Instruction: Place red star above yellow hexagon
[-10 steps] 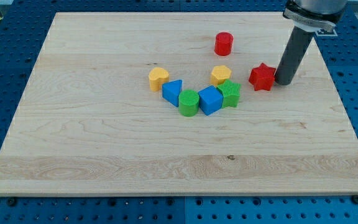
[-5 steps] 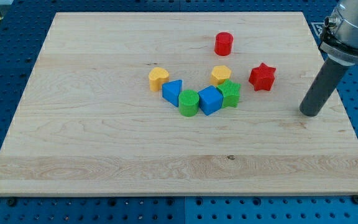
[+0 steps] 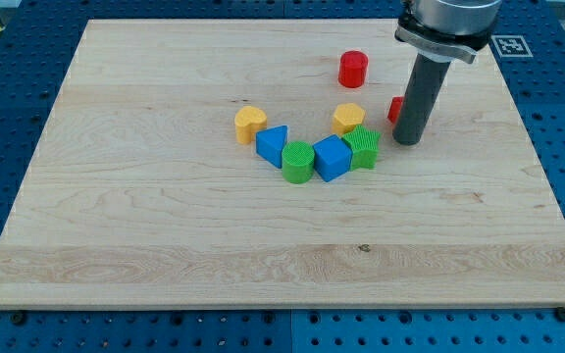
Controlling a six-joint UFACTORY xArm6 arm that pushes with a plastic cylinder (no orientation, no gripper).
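Observation:
The red star [image 3: 396, 109] lies at the view's right of centre, mostly hidden behind my rod; only its left edge shows. The yellow hexagon [image 3: 348, 118] sits to the star's left, just above the green star block [image 3: 363, 147]. My tip [image 3: 407, 139] rests on the board just below the red star, to the right of the green star block.
A red cylinder [image 3: 353, 69] stands above the hexagon. A yellow heart-like block [image 3: 249, 124], a blue triangle [image 3: 273, 145], a green cylinder [image 3: 298, 162] and a blue cube [image 3: 332, 157] form a curved row to the left. The wooden board [image 3: 165, 245] lies on a blue perforated table.
My rod swung away to the lower right of the red star, then came back left and now stands in front of it, just below it. The star looks shifted slightly up.

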